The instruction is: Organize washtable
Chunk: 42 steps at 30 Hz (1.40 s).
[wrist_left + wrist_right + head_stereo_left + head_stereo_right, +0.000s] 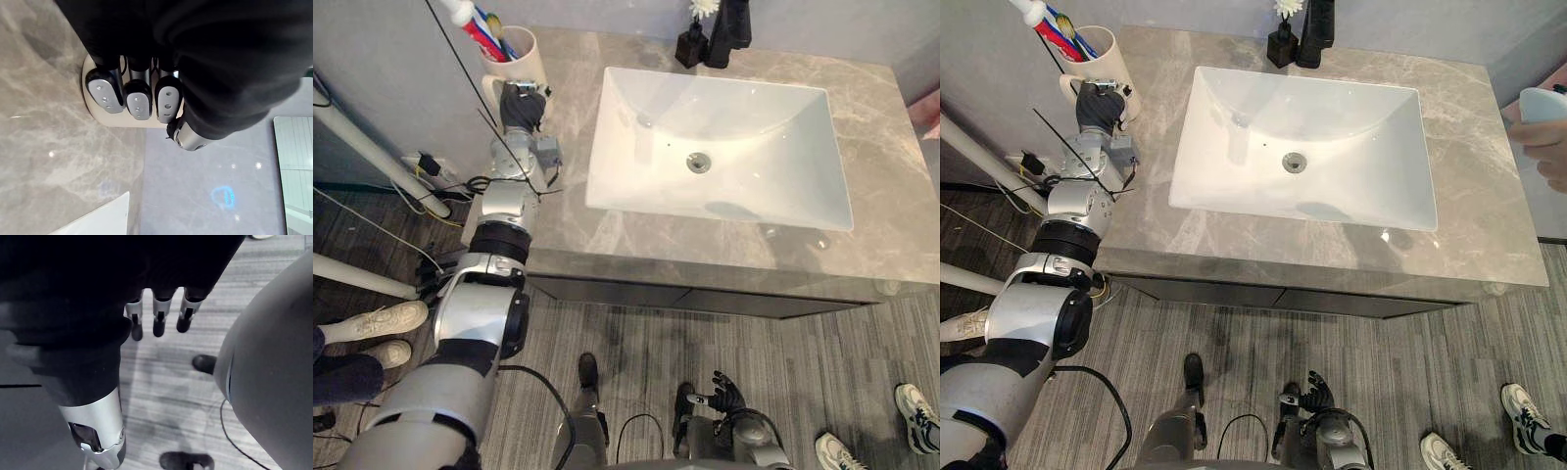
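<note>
A cream mug [521, 57] with toothbrushes [481, 27] and a toothpaste tube stands at the back left corner of the grey marble washtable [891, 196]. My left hand [521, 106] reaches up to the mug's near side. In the left wrist view its fingers [137, 98] curl against the mug [117, 120], with the thumb on the other side. Down by the floor hangs my right hand [724, 394], its fingers [157, 318] relaxed and holding nothing.
A white basin [636, 157] fills the middle of the washtable. A black tap [729, 34] and a small black vase [690, 44] with a white flower stand behind it. At the right edge, a person's hand [1549, 147] holds a pale bottle [1538, 103]. Shoes [377, 321] are on the floor.
</note>
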Motion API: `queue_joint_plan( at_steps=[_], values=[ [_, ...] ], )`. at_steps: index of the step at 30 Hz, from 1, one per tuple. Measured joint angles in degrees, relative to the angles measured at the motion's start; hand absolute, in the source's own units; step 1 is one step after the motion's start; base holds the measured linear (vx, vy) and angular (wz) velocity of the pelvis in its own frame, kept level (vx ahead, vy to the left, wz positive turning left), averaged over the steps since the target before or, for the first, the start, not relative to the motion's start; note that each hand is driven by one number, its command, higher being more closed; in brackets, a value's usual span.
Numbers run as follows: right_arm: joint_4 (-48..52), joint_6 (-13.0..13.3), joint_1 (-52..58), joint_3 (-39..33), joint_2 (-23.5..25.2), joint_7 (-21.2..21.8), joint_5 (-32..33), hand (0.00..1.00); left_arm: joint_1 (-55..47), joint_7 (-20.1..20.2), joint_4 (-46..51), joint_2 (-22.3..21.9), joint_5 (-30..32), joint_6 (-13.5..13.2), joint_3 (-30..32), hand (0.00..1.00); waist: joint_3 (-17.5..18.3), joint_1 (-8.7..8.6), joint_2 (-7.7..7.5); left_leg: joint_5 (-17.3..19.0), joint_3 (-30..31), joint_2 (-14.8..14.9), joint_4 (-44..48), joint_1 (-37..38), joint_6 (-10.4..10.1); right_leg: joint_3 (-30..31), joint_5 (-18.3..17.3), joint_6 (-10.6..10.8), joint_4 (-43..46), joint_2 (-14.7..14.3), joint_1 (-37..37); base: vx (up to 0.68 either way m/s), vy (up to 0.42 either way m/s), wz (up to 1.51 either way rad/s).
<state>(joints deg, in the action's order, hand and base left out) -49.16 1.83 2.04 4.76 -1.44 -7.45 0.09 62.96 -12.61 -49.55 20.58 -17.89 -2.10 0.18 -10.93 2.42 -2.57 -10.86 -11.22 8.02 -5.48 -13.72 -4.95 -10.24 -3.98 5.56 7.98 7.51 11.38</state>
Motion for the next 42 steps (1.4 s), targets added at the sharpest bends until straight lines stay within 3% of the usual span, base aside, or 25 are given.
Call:
queue_joint_plan(
  at_steps=[30,32,35,36,38,42],
  values=[
    [0.6,0.2,-0.7,0.7,-0.1,-0.1,-0.1,0.0,5.4,-1.9,-0.3,-0.3,2.1,0.6,-0.9,1.0,-0.3,-0.18,-1.73,-0.6,-0.2,0.1,0.0,-0.8,0.7,0.7,1.2,-0.1,-0.5,-0.3,0.9,0.01,0.0,-0.01],
    [3.7,0.1,0.6,1.1,-0.5,0.0,0.0,0.0,1.9,-2.4,6.9,0.4,1.5,0.1,-2.0,1.0,-0.3,-0.13,-1.72,-0.6,-0.3,0.2,0.0,-0.6,0.8,0.7,1.2,-0.1,-0.5,-0.3,0.7,0.01,0.002,-0.01],
    [16.7,4.9,8.8,1.9,-7.6,3.8,-0.4,0.0,-9.8,-2.3,20.6,6.4,0.5,-2.9,-3.3,1.0,-0.2,-0.51,-1.68,-0.3,-1.3,-0.2,0.0,1.1,0.7,1.1,1.1,0.0,-0.8,-0.3,-0.7,0.01,0.008,-0.1],
    [18.9,4.2,10.1,1.0,-11.8,5.5,0.0,0.0,-12.7,-0.6,23.8,9.5,-0.1,-2.9,-4.7,1.0,-0.1,-0.29,-1.78,0.3,-1.4,0.0,-0.1,1.5,0.4,1.0,1.1,0.1,-1.2,-0.3,-1.3,0.01,0.018,-0.04],
    [20.6,3.9,11.4,-2.2,-15.4,8.7,1.1,0.0,-21.0,2.8,32.7,12.6,-1.8,-3.4,-2.5,1.0,0.3,-0.09,-1.69,0.7,-1.5,0.2,-0.1,2.6,0.5,1.1,1.1,0.0,-1.5,-0.4,-2.4,0.0,0.0,0.0],
    [22.4,3.9,14.6,-2.3,-16.2,12.2,1.6,0.0,-40.1,5.2,46.5,12.5,-3.0,-4.9,1.8,1.0,4.0,0.09,-1.25,1.3,-1.3,0.2,-0.1,4.1,0.0,0.7,1.1,0.0,-3.4,-0.5,-4.9,0.07,-0.01,0.04]
  ],
)
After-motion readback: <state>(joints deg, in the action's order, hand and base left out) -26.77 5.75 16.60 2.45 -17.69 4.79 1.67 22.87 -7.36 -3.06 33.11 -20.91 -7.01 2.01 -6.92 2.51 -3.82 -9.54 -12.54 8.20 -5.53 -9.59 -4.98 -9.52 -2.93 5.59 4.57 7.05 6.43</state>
